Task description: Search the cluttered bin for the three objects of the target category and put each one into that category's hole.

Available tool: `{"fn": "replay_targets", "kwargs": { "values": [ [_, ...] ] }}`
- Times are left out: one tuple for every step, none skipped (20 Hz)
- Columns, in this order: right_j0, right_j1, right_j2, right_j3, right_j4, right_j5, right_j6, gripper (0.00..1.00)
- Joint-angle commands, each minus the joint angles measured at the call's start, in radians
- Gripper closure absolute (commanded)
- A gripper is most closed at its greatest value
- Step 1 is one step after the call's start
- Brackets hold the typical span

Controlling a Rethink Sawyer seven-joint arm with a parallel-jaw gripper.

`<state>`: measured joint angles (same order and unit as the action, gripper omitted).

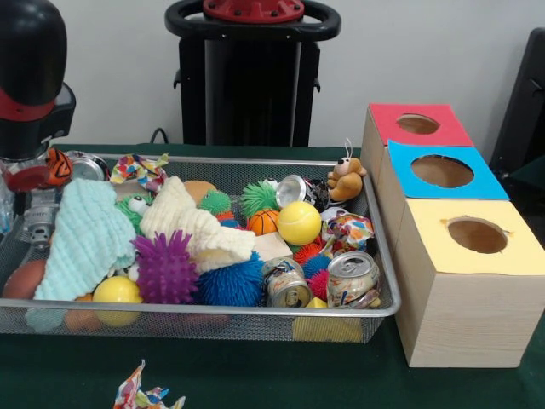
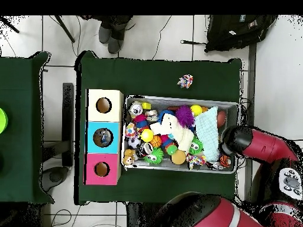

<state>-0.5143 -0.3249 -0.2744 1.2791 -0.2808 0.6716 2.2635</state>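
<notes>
Hovering at the frame's left over the mesh bin [image 1: 255, 160], my end effector [image 1: 38, 223] sits among clutter; I cannot tell its state. Crushed cans [image 1: 352, 279], likely targets, lie lower right in the bin near the holed boxes [image 1: 464, 294]: light, thin-walled, slippery, best pinched across the body.
</notes>
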Motion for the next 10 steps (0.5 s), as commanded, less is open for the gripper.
{"fn": "replay_targets", "kwargs": {
  "values": [
    [-0.038,-0.013,0.131,-0.036,0.038,-0.269,0.101,1.00],
    [-0.039,-0.011,0.132,-0.036,0.037,-0.274,0.103,1.00],
    [-0.039,-0.008,0.133,-0.037,0.036,-0.279,0.104,1.00],
    [-0.041,-0.003,0.137,-0.038,0.036,-0.287,0.104,1.00],
    [-0.043,-0.002,0.140,-0.037,0.035,-0.291,0.103,1.00],
    [-0.045,0.000,0.144,-0.037,0.034,-0.295,0.100,1.00],
    [-0.046,-0.001,0.145,-0.036,0.032,-0.295,0.097,1.00],
    [-0.046,-0.002,0.146,-0.035,0.031,-0.296,0.095,1.00],
    [-0.048,-0.001,0.147,-0.035,0.029,-0.296,0.092,1.00],
    [-0.049,-0.001,0.148,-0.035,0.028,-0.298,0.090,1.00]
  ]
}}
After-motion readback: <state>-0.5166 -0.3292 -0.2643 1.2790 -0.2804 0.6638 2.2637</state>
